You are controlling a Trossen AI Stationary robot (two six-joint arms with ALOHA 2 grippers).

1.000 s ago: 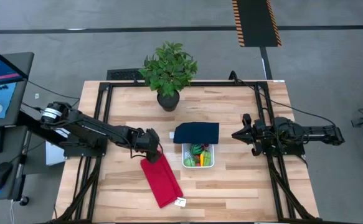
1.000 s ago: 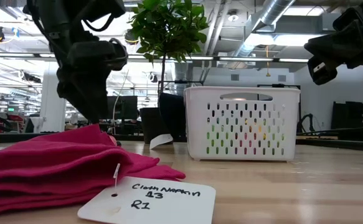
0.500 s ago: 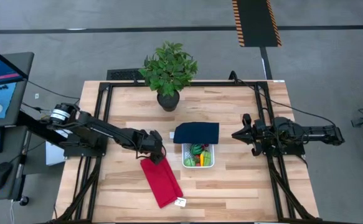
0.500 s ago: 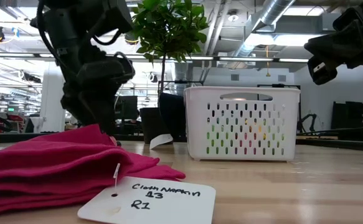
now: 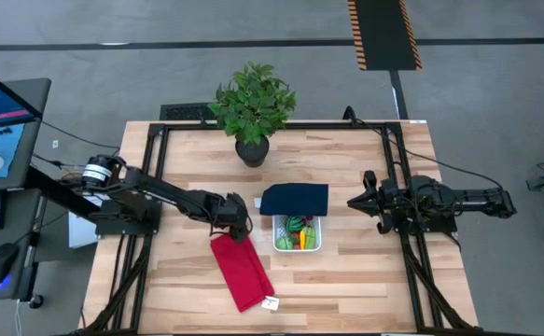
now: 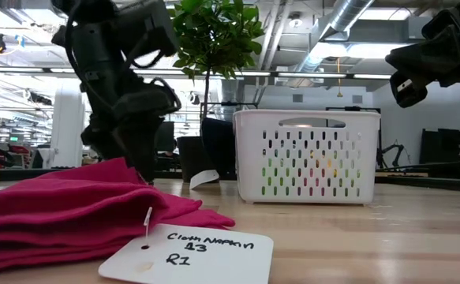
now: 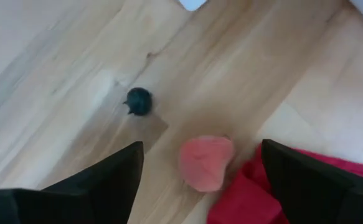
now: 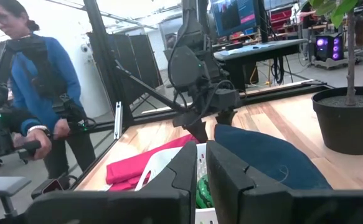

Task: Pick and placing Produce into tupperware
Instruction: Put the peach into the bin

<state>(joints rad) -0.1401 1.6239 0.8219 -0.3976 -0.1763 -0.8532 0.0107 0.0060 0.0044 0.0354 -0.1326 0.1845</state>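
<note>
The white container (image 5: 275,245) stands mid-table with green, orange and red toy produce (image 5: 297,233) inside. A navy cloth (image 5: 295,199) lies partly over its far side. A pinkish-red strawberry-like piece (image 7: 206,163) rests on the wood beside the red cloth's far end (image 7: 256,193). A small dark round bit (image 7: 139,101) lies a little farther off. My left gripper (image 5: 239,227) (image 7: 201,144) hangs open above the pinkish piece, one finger on each side, touching nothing. My right gripper (image 5: 354,201) (image 8: 201,155) waits slightly open to the right of the navy cloth.
A red cloth (image 5: 242,269) with a paper tag (image 6: 190,256) lies left of the container, toward the near edge. A potted plant (image 5: 253,107) stands at the far edge. A person (image 8: 38,93) stands off the table's near edge, toward the left. Bare wood lies right of the container.
My left gripper has moved down over the cloth's far end. The right arm, container and cloth have kept still.
</note>
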